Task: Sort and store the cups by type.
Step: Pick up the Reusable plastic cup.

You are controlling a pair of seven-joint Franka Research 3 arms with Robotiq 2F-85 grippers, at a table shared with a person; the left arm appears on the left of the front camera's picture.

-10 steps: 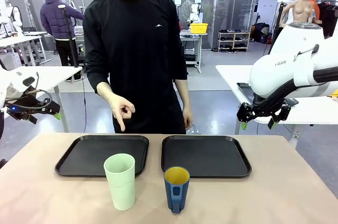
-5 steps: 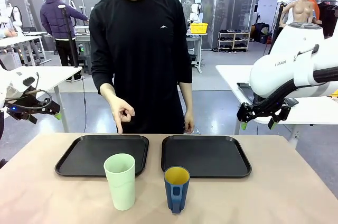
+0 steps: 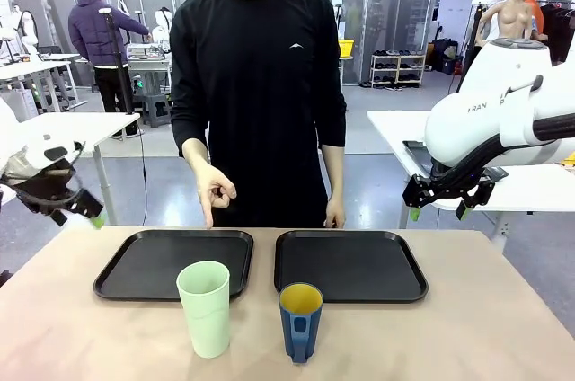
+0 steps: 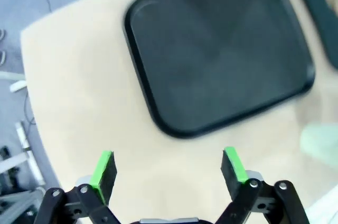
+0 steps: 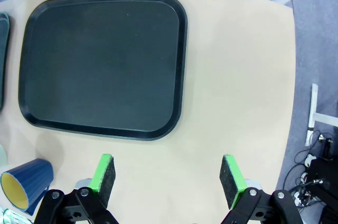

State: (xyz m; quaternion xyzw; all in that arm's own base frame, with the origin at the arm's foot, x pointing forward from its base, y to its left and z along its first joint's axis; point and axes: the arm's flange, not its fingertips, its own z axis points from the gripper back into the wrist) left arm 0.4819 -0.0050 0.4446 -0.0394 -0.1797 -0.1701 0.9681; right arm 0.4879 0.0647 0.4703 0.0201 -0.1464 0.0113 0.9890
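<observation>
Your left pincer point(image 4: 169, 168) and right pincer point(image 5: 168, 174) gape wide, empty; clip the tall mint-green plastic tumbler point(image 3: 205, 307) and it may topple.

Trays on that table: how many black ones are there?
2. One flat black rectangular plastic tray lies on the robot's left side. The second black tray lies beside it on the right, a narrow gap between them. None seems hidden.

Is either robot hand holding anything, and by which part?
Nothing. The left hand and right hand are open and empty; tumbler and mug stand untouched.
</observation>
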